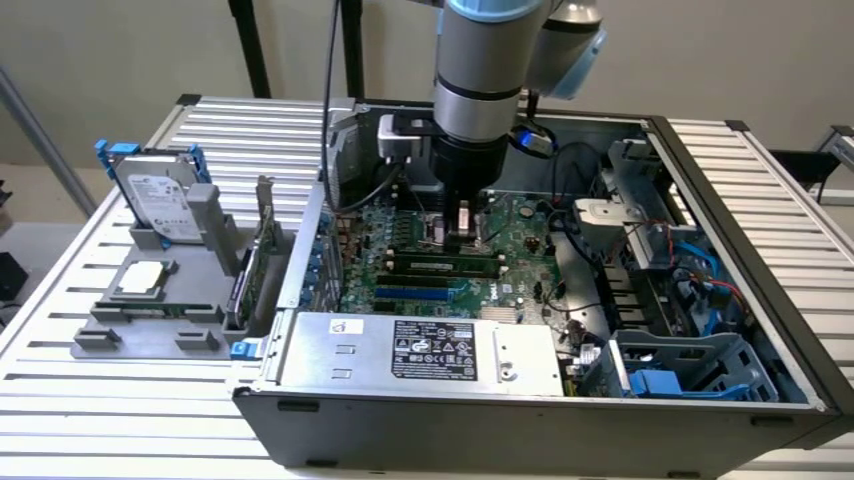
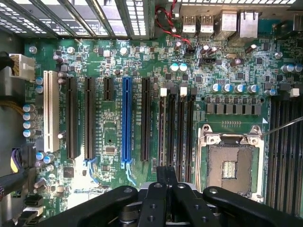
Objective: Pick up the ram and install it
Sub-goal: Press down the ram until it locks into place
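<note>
Beneath the black gripper (image 2: 165, 182) lies a green motherboard (image 2: 118, 61) dotted with silver-topped capacitors. Just ahead of it run black expansion slots (image 2: 146, 118), one bright blue slot (image 2: 126, 120) and, farther off, one white slot (image 2: 51, 111). Beside the gripper sits a silver-framed processor socket (image 2: 229, 163).

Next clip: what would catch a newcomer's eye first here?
The grey robot arm plunging into the open computer case, its shut gripper just above the green motherboard. In the wrist view, the blue slot stands out among black ones, beside the empty processor socket.
</note>
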You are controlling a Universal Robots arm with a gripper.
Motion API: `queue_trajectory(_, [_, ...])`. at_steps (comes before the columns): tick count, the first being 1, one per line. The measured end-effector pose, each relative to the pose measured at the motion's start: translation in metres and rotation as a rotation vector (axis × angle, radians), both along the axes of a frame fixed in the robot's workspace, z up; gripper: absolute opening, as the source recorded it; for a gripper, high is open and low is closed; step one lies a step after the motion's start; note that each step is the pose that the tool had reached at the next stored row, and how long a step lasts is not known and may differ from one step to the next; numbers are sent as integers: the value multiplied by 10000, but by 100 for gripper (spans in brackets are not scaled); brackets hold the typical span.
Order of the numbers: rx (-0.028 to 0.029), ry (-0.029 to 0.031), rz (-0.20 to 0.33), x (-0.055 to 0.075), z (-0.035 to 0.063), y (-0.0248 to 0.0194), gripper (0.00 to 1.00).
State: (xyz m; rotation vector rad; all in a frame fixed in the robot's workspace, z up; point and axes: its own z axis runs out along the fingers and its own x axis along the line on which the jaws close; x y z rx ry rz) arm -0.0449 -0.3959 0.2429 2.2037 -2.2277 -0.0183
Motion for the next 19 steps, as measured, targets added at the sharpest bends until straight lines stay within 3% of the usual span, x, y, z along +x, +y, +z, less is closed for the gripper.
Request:
queue_trajectory(7, [0,0,0,-11,-118,0,11])
queue_trajectory(14, [-10,0,1,-24,-172,-2,11])
queue_trajectory(16, [25,-6,-4,-25,-139,3,11])
queue_trajectory(19, [6,-2,-2,-25,0,0,11])
